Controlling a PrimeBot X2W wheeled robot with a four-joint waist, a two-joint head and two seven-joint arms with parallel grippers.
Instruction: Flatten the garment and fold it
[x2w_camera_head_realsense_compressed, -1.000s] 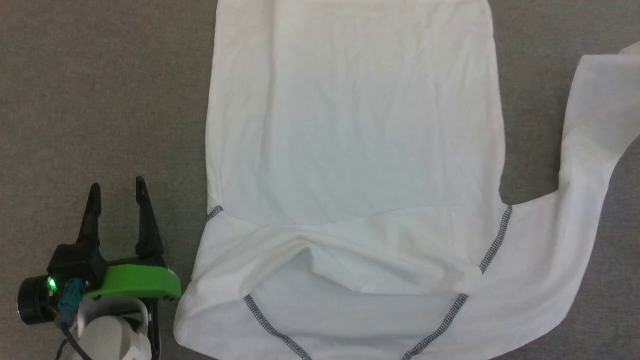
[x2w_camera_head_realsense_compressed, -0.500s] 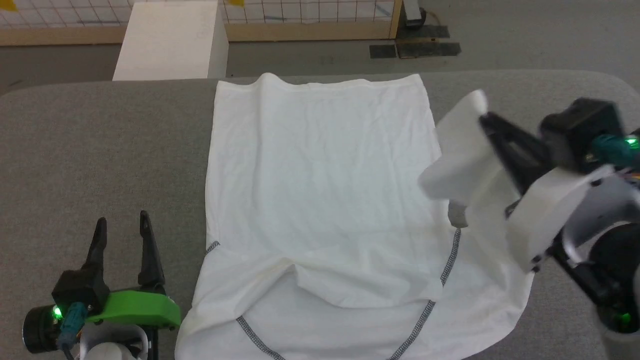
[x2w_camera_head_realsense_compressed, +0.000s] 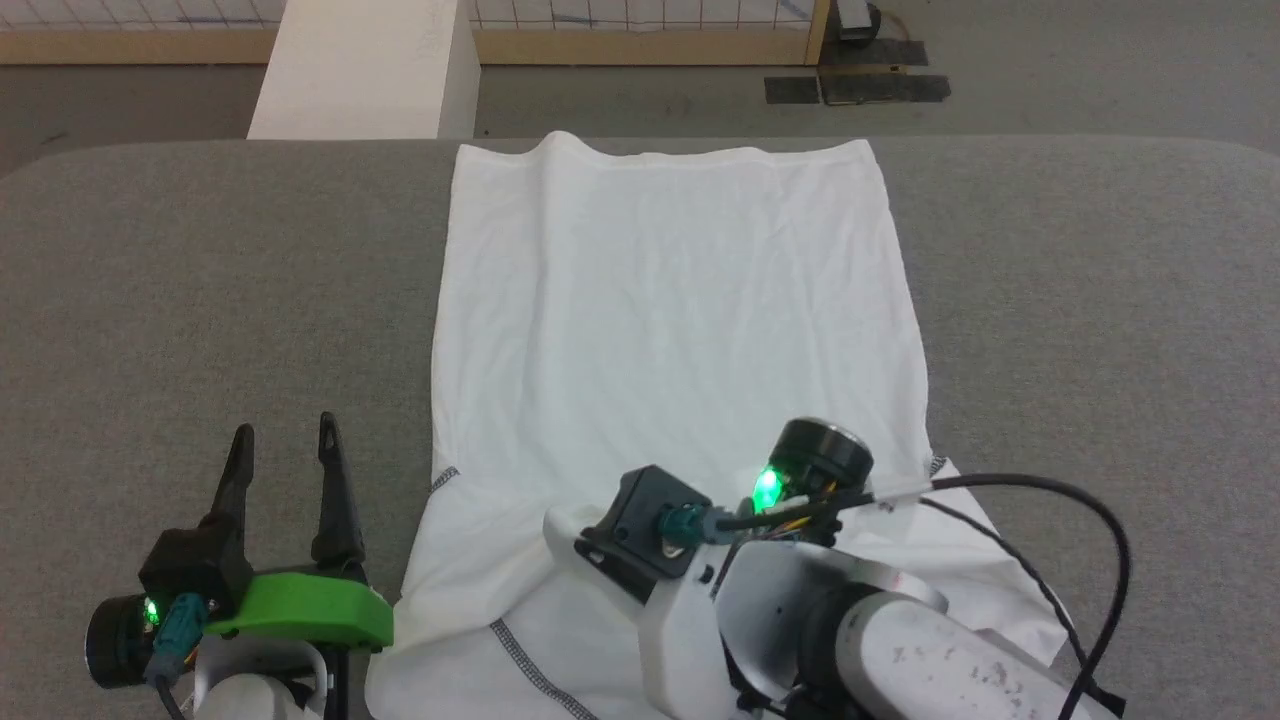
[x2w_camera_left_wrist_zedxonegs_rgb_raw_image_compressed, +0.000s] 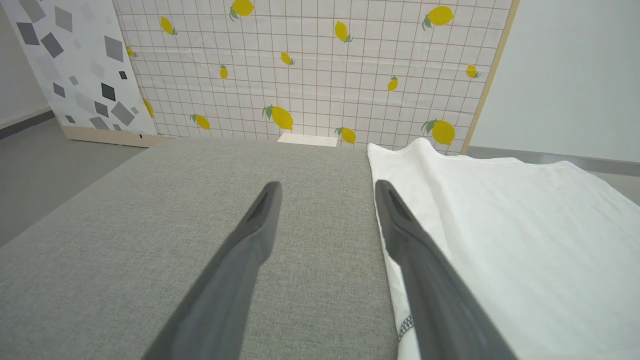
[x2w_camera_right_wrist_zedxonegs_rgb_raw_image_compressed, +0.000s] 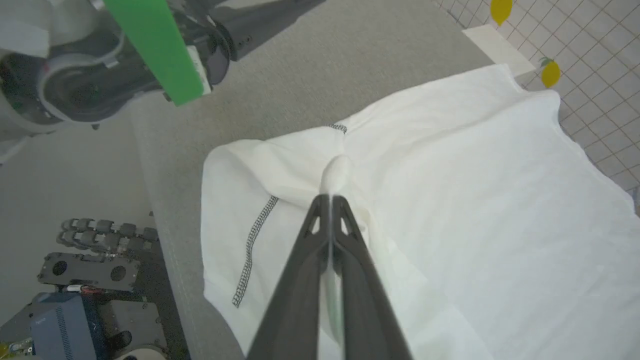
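The shirt (x2w_camera_head_realsense_compressed: 680, 300) lies spread on the grey bench (x2w_camera_head_realsense_compressed: 200, 280), hem at the far edge. Its sleeve, lifted at the right half a second ago, is now carried over the shirt's near part by the right gripper (x2w_camera_right_wrist_zedxonegs_rgb_raw_image_compressed: 331, 200). The right wrist view shows those jaws clenched on white cloth; in the head view the wrist partly hides them. The left gripper (x2w_camera_head_realsense_compressed: 285, 428) sits beside the shirt's left edge, jaws released.

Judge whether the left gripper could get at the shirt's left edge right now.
Probably yes. The left gripper is open, and just a strip of grey table lies between its fingers and the near edge of the garment.
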